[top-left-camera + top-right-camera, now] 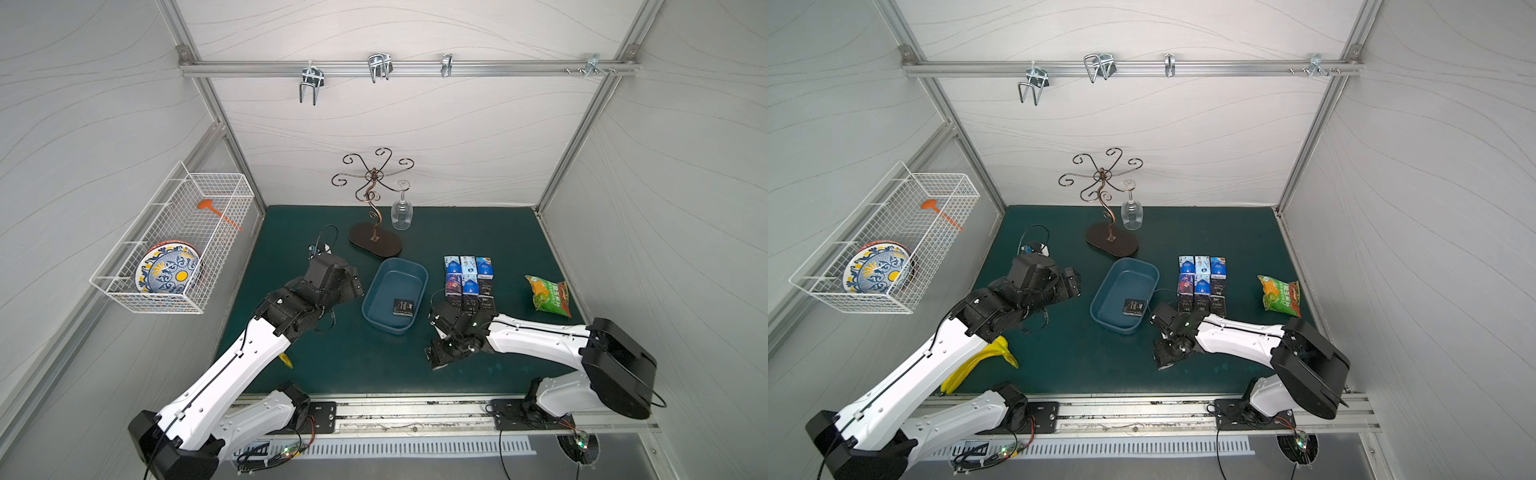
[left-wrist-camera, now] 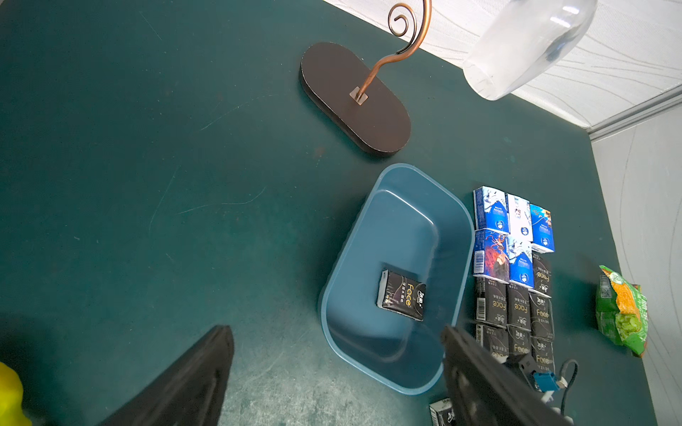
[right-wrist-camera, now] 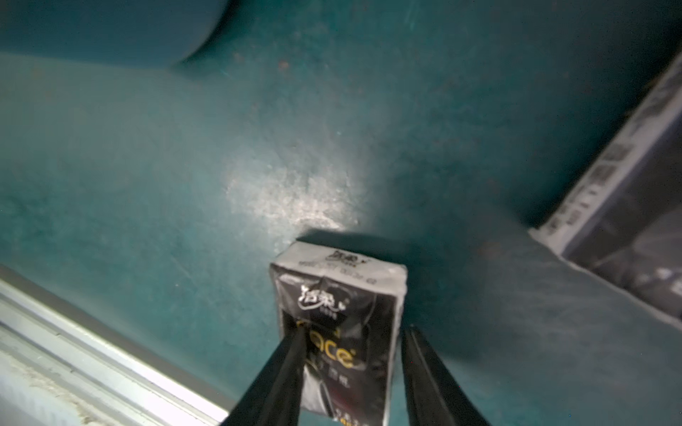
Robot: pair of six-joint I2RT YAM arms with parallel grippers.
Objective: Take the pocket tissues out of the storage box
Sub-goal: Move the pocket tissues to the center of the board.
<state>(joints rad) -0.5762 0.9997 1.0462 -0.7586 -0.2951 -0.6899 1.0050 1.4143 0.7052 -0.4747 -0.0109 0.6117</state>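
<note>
The blue storage box (image 1: 392,276) (image 1: 1121,276) (image 2: 398,228) lies mid-mat with one black pack of pocket tissues (image 1: 403,307) (image 1: 1133,307) (image 2: 402,298) flat inside it. Several more packs (image 1: 468,282) (image 1: 1202,284) (image 2: 516,273), blue-white and black, lie in a tidy block on the mat right of the box. My right gripper (image 1: 434,361) (image 3: 354,328) is low over the mat in front of that block. It is shut on a black pack (image 3: 343,306), held just above the mat. My left gripper (image 1: 353,282) (image 2: 334,330) hovers open at the box's left side, holding nothing.
A copper glass stand (image 1: 374,237) with a hanging wine glass (image 1: 402,214) is behind the box. A green-orange snack bag (image 1: 548,297) lies far right. A banana (image 1: 984,365) lies under the left arm. A wire basket (image 1: 174,249) hangs on the left wall.
</note>
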